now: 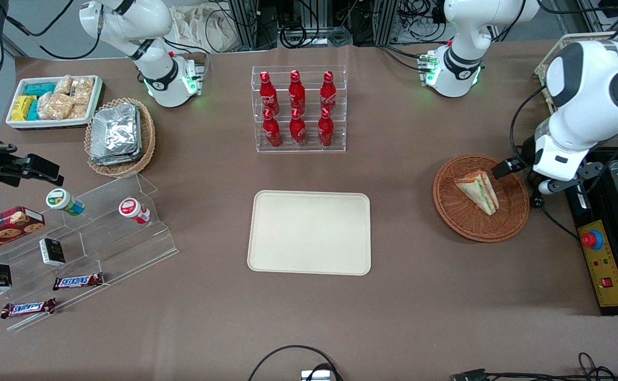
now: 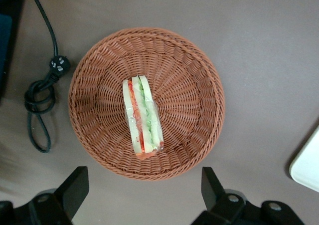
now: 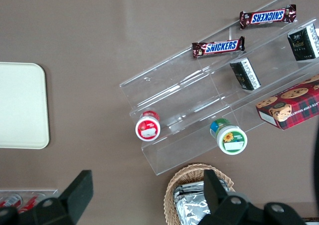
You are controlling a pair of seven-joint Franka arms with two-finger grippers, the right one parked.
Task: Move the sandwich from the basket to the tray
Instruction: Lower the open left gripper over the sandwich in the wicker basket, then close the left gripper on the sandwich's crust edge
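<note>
We judge the clear-wrapped sandwich, lying in the basket, light, soft and slippery, so our tool, hovering above it wide open and empty, should pinch its bread faces gently.

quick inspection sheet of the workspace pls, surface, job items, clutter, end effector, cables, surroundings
surface: brown table, nothing spilled.
job's things: sandwich lies in the basket; tray bare.
clutter: cola bottle rack, foil-pack basket, snack bin, acrylic shelf with snacks.
grippers: end effector open, above the basket's edge, touching nothing.
cables: coiled power cord beside the basket.
surroundings: emergency-stop box at the working arm's end.
</note>
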